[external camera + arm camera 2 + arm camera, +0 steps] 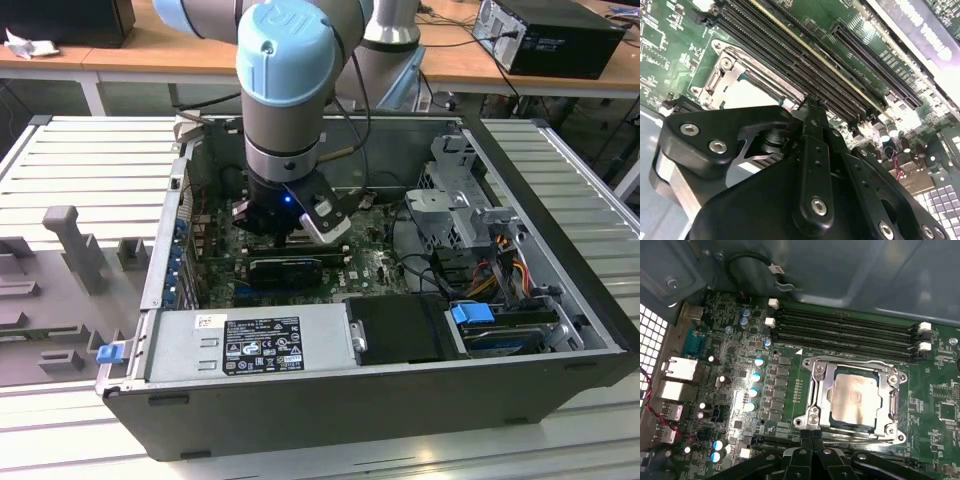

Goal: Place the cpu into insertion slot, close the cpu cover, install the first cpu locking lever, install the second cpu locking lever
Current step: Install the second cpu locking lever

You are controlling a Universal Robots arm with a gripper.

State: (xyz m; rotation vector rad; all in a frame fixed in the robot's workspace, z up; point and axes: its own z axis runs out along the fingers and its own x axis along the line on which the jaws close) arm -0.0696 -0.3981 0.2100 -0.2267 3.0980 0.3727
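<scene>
Open computer case [560, 250] on ribbed metal bench. Cpu [856, 396] already seated in insertion slot [812, 416], cpu cover [821, 390] closed over it (judging levers not yet latched). Gripper [811, 431] fingers together, empty, just beside slot's near edge.

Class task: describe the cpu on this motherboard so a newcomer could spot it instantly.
Find the green motherboard and its four long black memory slots. Beside them sits a silvery metal frame, the cpu cover. The cpu is the flat, pale metallic square showing through its opening.
</scene>
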